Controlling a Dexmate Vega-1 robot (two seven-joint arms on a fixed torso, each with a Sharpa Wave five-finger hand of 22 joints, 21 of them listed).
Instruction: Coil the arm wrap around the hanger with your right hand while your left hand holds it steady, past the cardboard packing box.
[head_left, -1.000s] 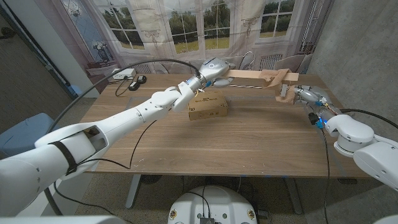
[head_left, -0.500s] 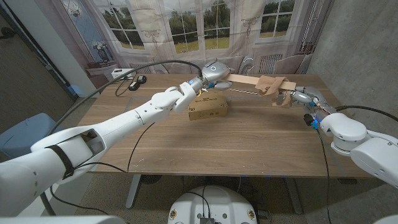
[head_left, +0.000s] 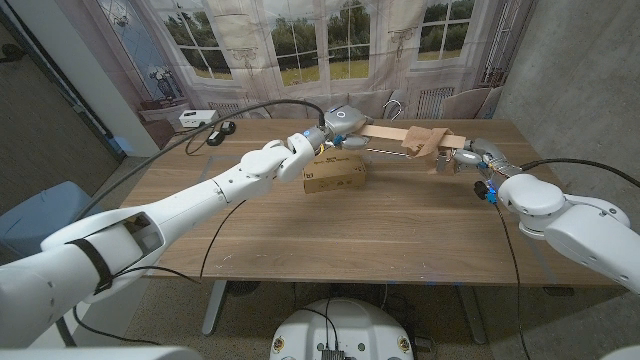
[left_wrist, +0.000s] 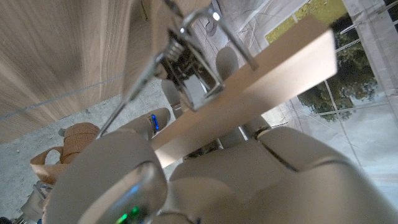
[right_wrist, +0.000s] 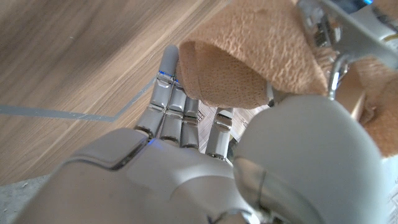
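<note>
Head view: the right hand (head_left: 470, 156) has swung leftward from the right of the frame, with the tan arm wrap (head_left: 420, 141) already looped over the wooden hanger (head_left: 385, 133), so a turn looks under way. The left hand (head_left: 340, 120) grips the hanger's left end, above the closed cardboard box (head_left: 334, 171) on the table (head_left: 400, 220).

Left wrist view: fingers (left_wrist: 205, 168) clamp the hanger's bar.

Right wrist view: the wrap lies bunched in the right hand's grip.

A printed backdrop (head_left: 300, 40) of tall paned windows looking onto green lawn and trees hangs behind the wooden table (head_left: 400, 225). A grey concrete-looking wall (head_left: 570, 70) stands at the robot's right, and a dark panel (head_left: 40, 110) at its left. A blue chair (head_left: 35, 215) sits beside the table on grey flooring (head_left: 250, 310).
</note>
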